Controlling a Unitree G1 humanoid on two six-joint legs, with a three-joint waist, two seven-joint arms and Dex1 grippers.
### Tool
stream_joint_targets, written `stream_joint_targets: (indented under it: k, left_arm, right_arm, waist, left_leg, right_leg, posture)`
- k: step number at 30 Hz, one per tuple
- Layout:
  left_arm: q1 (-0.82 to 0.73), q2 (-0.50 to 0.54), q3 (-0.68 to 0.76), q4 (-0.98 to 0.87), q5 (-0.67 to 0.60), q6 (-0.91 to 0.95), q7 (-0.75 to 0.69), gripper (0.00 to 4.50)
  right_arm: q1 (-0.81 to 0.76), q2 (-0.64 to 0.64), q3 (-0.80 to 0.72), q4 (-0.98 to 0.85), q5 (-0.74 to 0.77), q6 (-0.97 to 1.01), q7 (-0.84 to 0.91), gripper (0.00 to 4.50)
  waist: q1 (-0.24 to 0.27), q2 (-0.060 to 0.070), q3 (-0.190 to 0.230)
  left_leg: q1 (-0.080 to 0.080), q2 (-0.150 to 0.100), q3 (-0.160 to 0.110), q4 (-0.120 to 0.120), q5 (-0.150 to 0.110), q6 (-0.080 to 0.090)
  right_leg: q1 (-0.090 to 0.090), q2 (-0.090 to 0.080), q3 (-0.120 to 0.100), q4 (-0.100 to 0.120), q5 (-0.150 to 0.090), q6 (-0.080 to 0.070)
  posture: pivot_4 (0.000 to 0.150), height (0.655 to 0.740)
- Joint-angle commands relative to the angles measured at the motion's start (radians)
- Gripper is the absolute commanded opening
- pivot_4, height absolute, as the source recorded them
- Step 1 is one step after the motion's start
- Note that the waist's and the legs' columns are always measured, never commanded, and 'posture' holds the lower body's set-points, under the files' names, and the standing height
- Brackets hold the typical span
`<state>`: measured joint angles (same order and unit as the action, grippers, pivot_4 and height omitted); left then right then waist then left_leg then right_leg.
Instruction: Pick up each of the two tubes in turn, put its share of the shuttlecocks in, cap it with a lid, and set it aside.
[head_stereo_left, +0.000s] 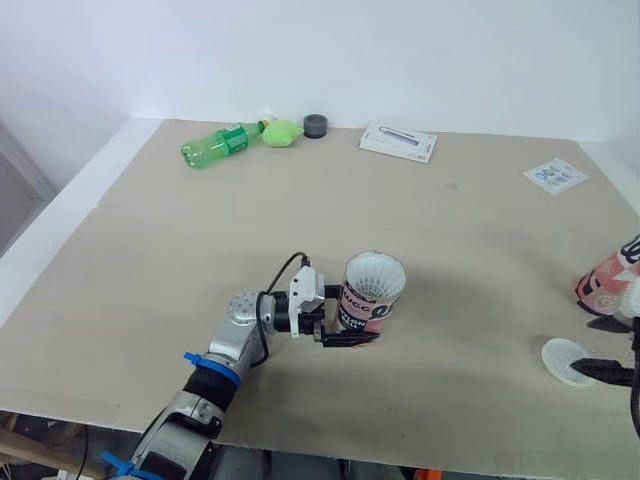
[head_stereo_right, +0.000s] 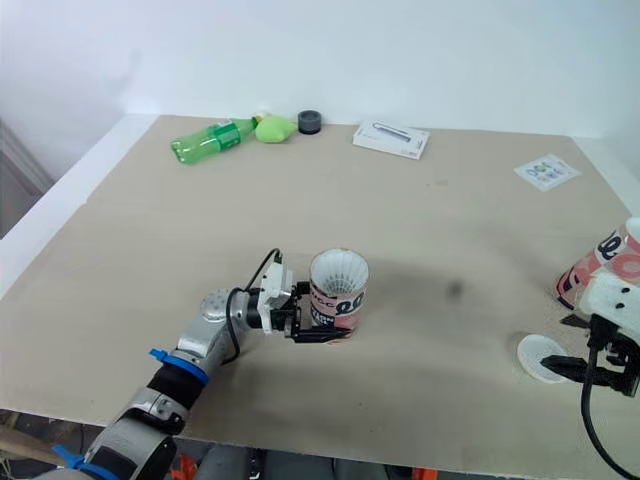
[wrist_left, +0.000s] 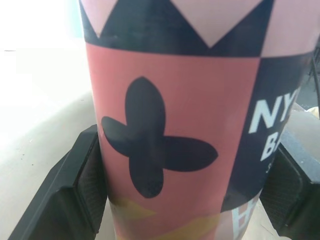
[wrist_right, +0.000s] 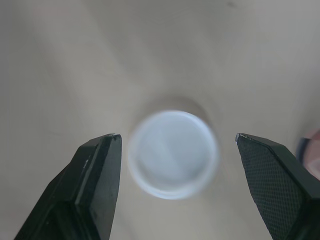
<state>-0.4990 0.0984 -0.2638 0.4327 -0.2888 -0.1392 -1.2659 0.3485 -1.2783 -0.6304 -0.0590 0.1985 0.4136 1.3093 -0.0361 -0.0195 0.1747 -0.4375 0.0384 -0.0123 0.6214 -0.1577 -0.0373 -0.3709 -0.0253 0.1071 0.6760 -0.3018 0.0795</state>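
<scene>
at the far left of the table a green plastic bottle lies on its side, with a soft green lump just beside its cap and a dark grey ring next to that. near the middle of the near half, the left gripper is clamped on the lower part of a tube, one finger on each side. the head views show the tube's open mouth facing up with the white skirt of a shuttlecock in it, which the left wrist view cuts off. the wrist view gives the print instead: a black four-petal shape on a pink-red panel, navy and pale pink triangles above, and white letters "ny" over a "b" on a navy panel, the rest running out of the picture. in the left head view the tube's lettering is partly readable, with "ucc" near the top. further right, at the far edge, lie a flat white box and a small printed card, their print unreadable. at the near right a white round lid lies flat on the table. the right gripper has its fingers apart, and the right wrist view shows the lid between them, untouched. the second tube, pink, lies at the right edge just beyond the lid.
</scene>
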Motion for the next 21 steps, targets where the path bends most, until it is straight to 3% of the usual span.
stream_joint_targets:
  k: [1, 13, 20, 21]
  left_arm:
    - [0.033, 0.014, -0.028, -0.009, 0.027, 0.018, -0.001, 3.69]
    - [0.071, 0.04, -0.028, -0.088, 0.025, 0.023, 0.032, 3.69]
    - [0.084, 0.052, -0.017, -0.11, 0.014, 0.028, 0.045, 3.69]
    - [0.084, 0.053, -0.016, -0.11, 0.014, 0.025, 0.047, 3.69]
  right_arm:
    - [-0.159, -0.034, 0.148, 0.168, 0.0, -0.058, 0.016, 3.95]
    - [-0.596, -0.01, 0.527, 0.579, -0.098, -0.179, 0.111, 3.95]
    - [-0.667, -0.005, 0.616, 0.711, -0.15, -0.238, 0.149, 3.95]
    - [-0.667, -0.003, 0.627, 0.721, -0.159, -0.249, 0.151, 3.72]
  waist:
    - [-0.003, 0.001, 0.0]
    - [-0.01, 0.008, -0.004]
    - [-0.01, 0.009, -0.005]
    - [-0.01, 0.009, -0.005]
  left_leg:
    - [0.0, 0.0, 0.0, 0.0, 0.0, 0.0]
    - [0.001, -0.001, 0.0, -0.002, 0.0, 0.0]
    - [0.001, -0.001, 0.0, -0.002, 0.0, 0.0]
    - [0.001, -0.001, 0.0, -0.002, 0.0, 0.0]
  right_leg:
    - [0.0, 0.0, 0.0, 0.0, 0.0, 0.0]
    - [0.001, -0.001, 0.0, 0.0, -0.001, 0.0]
    - [0.001, -0.001, 0.001, 0.0, 0.0, -0.001]
    - [0.001, -0.001, 0.001, 0.001, 0.0, -0.001]
  posture:
    - [0.15, 0.7294]
    - [0.15, 0.7294]
    - [0.15, 0.7294]
    - [0.15, 0.7294]
